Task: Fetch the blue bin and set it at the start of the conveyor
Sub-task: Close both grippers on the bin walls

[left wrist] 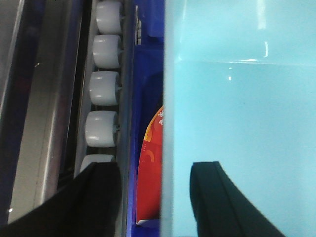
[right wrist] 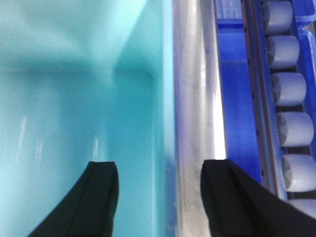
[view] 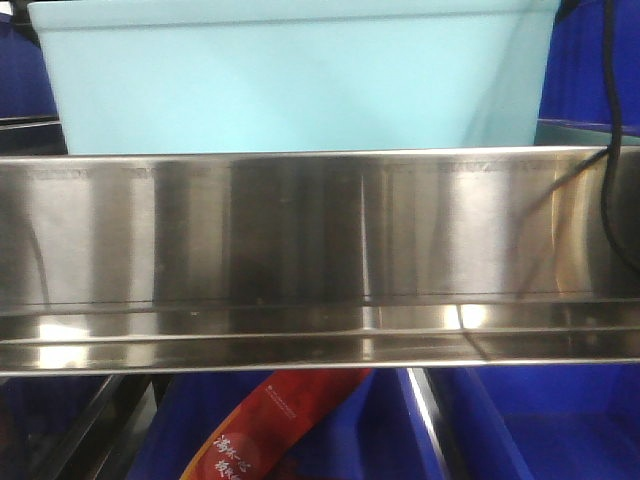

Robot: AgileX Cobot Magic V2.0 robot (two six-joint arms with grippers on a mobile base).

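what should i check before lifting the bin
1. left fingers straddle a bin wall: ok
2. right fingers straddle a wall too: ok
3. both pairs shut on the walls: not ok, both open
4. bin inside bare: ok where seen
5. lift will clear the rail in front: cannot tell
6. cable clear of the bin: cannot tell

text | red packet (view: 275,425) | white Chinese characters, too blurred to read
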